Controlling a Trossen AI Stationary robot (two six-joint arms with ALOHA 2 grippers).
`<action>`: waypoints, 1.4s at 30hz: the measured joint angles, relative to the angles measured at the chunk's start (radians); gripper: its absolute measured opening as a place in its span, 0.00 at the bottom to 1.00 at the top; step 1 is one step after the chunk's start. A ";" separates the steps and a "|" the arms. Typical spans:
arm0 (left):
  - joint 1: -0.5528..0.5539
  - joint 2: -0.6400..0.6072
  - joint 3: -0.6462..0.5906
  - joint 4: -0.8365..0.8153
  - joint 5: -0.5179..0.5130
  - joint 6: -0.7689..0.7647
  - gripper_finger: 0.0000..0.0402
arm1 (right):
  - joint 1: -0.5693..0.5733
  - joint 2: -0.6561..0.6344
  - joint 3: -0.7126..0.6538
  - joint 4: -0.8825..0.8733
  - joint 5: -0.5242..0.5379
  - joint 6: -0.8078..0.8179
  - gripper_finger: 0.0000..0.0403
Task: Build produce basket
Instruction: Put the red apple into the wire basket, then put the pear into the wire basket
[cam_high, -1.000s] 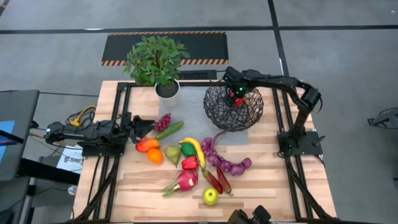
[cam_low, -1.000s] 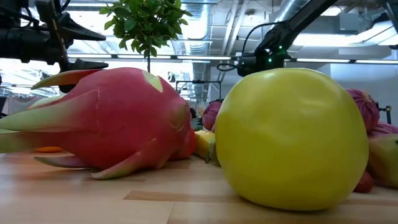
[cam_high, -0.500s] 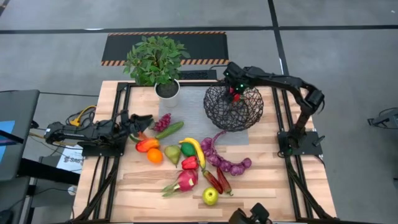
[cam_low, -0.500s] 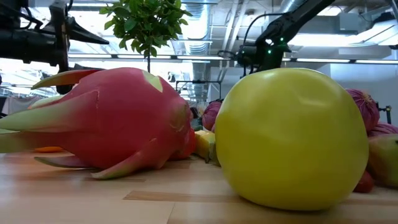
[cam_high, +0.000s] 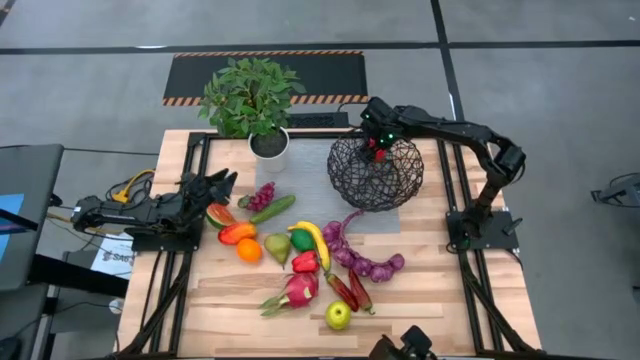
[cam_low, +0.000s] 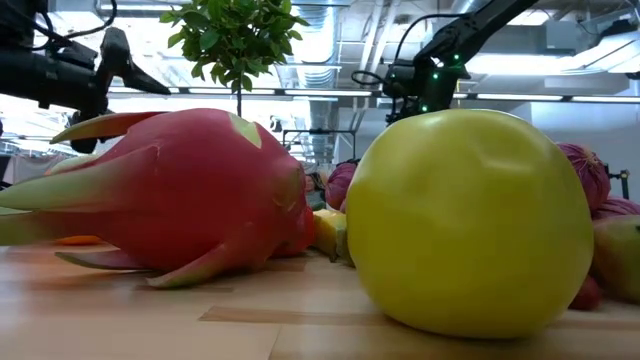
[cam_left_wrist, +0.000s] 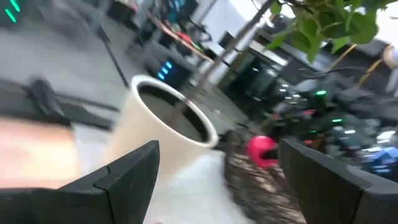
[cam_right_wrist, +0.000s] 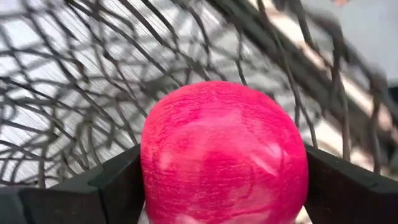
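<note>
- Grey concrete floor surrounds a pale wooden table (cam_high: 420, 300) seen from straight above, with a dark robot arm mounted at each side.
- Nearest the front edge, a yellow-green apple (cam_high: 339, 316) sits alone, just behind it a pink dragon fruit (cam_high: 298, 290) and two dark red chillies (cam_high: 352, 291).
- Mid-table, the rest of the produce lies in a loose cluster: a yellow banana (cam_high: 315, 241), an orange (cam_high: 249, 251), a green pear (cam_high: 277, 247), a string of purple onions (cam_high: 358, 258), a cucumber (cam_high: 272, 209) and purple grapes (cam_high: 262, 197).
- At the cluster's left edge, the left end effector (cam_high: 218, 186) hovers with its fingers spread apart and nothing between them. A red and green piece (cam_high: 219, 215) lies just beside it, on the side toward the front edge. This arm is by far the nearer one to the loose produce.
- Farther back on the right, the wire basket (cam_high: 352, 185) stands on a grey mat (cam_high: 310, 205).
- Reaching over the basket's rim, the right end effector (cam_high: 378, 147) has a round pink-red fruit (cam_right_wrist: 224, 155) between its widely parted fingers; whether it grips or has just let go cannot be told. The fruit is up at the basket's rim.
- At the back edge, a leafy potted plant (cam_high: 249, 98) stands in a white pot.
</note>
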 joint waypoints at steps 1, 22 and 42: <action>0.000 0.000 0.000 0.001 -0.013 0.027 0.78 | 0.000 0.000 0.001 -0.001 0.000 -0.027 0.91; -0.002 0.078 0.003 -0.008 0.553 0.056 0.84 | 0.101 0.001 0.032 -0.109 0.119 -0.013 0.98; -0.002 0.094 0.003 0.026 0.541 0.042 0.88 | 0.278 -0.218 0.095 -0.352 -0.068 0.141 0.97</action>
